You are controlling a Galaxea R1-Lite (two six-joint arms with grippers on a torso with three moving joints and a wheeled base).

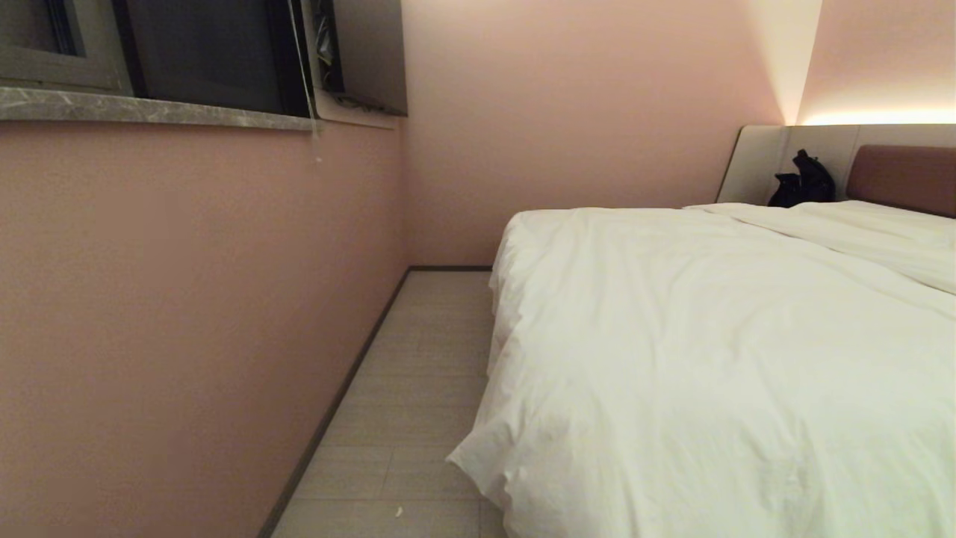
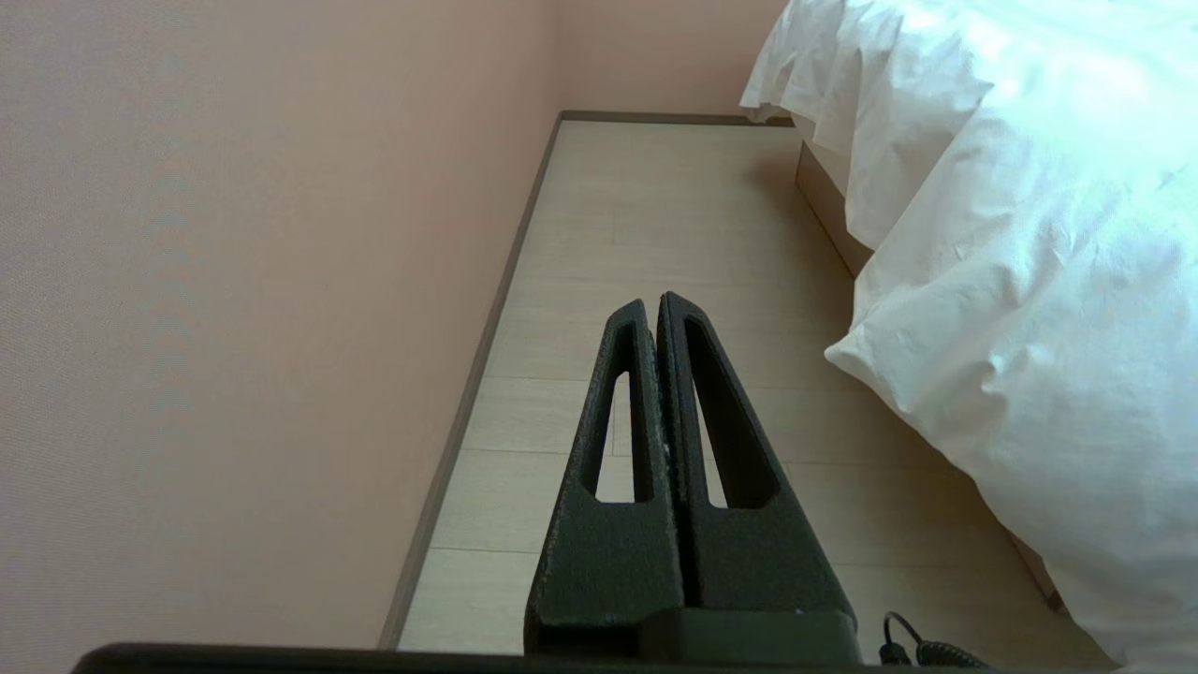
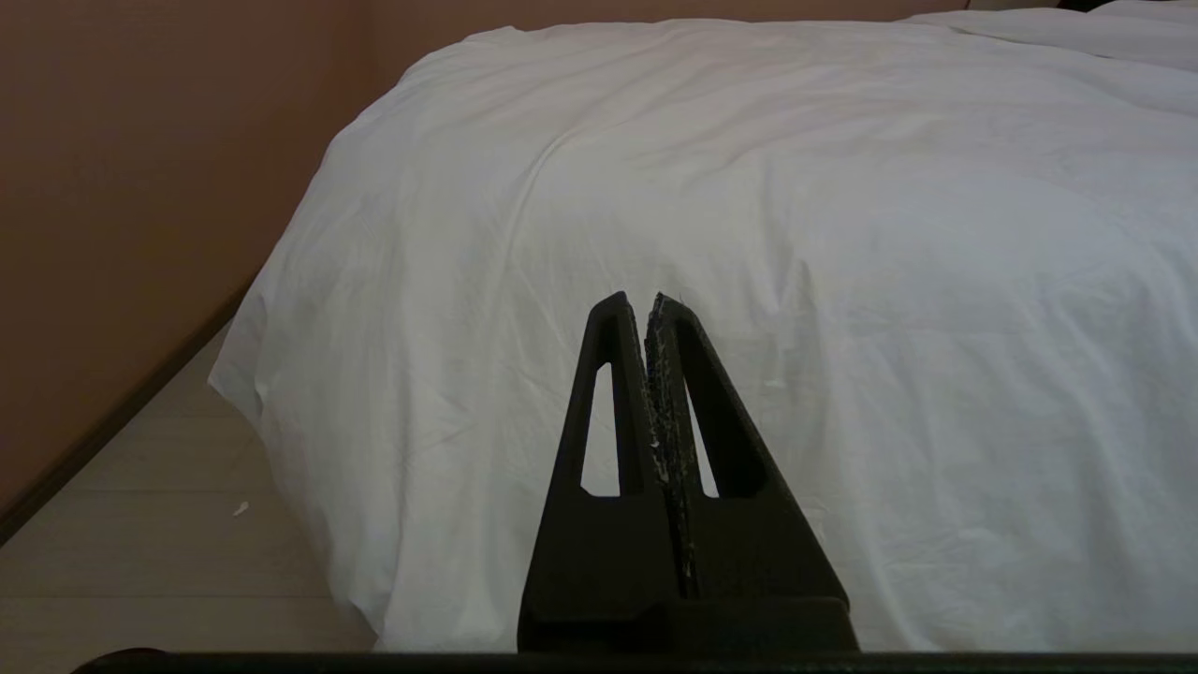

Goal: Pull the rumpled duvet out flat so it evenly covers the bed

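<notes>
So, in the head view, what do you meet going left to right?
Pink wall → floor strip → duvet on the bed → black object at the headboard.

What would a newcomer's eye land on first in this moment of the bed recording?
The big white duvet fills the right of the head view, spread over the bed and hanging over its corner towards the pale floor. A dark object stands out against the beige panel at the head of the bed. Both grippers are shut and empty: the left gripper points along the floor strip beside the pink wall, the right gripper faces the duvet.
</notes>
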